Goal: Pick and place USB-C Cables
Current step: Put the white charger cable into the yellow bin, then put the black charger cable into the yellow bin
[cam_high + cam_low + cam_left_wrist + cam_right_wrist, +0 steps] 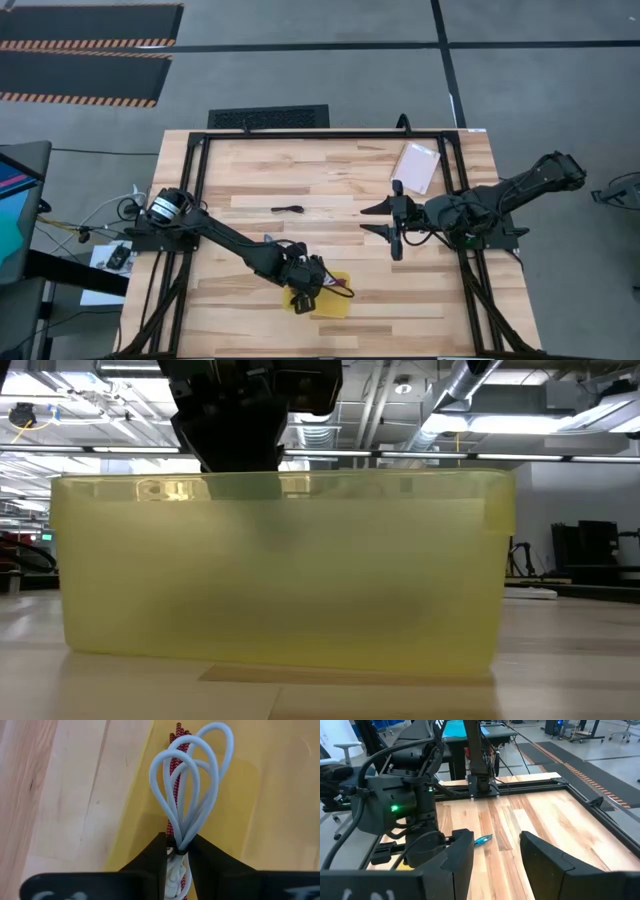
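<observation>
The white cable (192,795), looped, is clamped in the left gripper (176,857) over the yellow tray (335,300) at lower centre, above a red cable (176,770), while the right gripper (385,227) waits spread apart over bare wood at right centre

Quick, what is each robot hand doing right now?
Left end effector: shut on the white USB-C cable, over the yellow tray.
Right end effector: open, empty.

I count four cables: one white cable (192,795), one dark red cable (176,775), one teal cable (483,840), one black cable (288,209). One yellow tray (338,305), one pink packet (418,166).
</observation>
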Robot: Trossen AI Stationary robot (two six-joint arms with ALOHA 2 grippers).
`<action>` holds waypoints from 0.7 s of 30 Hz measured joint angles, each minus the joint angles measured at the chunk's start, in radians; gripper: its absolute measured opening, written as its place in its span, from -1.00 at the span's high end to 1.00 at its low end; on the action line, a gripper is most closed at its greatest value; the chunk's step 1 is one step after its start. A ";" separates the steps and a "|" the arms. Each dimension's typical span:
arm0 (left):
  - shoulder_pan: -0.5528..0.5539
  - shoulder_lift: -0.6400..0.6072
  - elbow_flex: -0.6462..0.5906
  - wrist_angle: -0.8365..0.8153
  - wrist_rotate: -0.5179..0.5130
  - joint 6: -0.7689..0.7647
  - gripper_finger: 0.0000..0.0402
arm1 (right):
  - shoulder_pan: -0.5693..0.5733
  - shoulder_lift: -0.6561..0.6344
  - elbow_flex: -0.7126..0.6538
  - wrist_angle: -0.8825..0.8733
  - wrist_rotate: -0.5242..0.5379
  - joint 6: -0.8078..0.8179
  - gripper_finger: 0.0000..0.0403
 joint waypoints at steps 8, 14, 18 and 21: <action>-0.001 0.000 0.000 0.002 0.000 0.006 0.65 | 0.000 0.000 0.000 -0.004 0.000 -0.001 0.09; -0.001 0.000 0.000 0.010 -0.001 0.027 0.44 | 0.000 0.000 0.000 -0.019 0.001 -0.003 0.09; -0.001 0.000 0.000 0.036 -0.001 0.044 0.23 | 0.000 0.000 0.000 -0.024 0.001 -0.003 0.09; -0.001 -0.001 0.003 0.051 0.005 0.046 0.08 | 0.000 0.000 0.000 -0.024 0.001 -0.003 0.09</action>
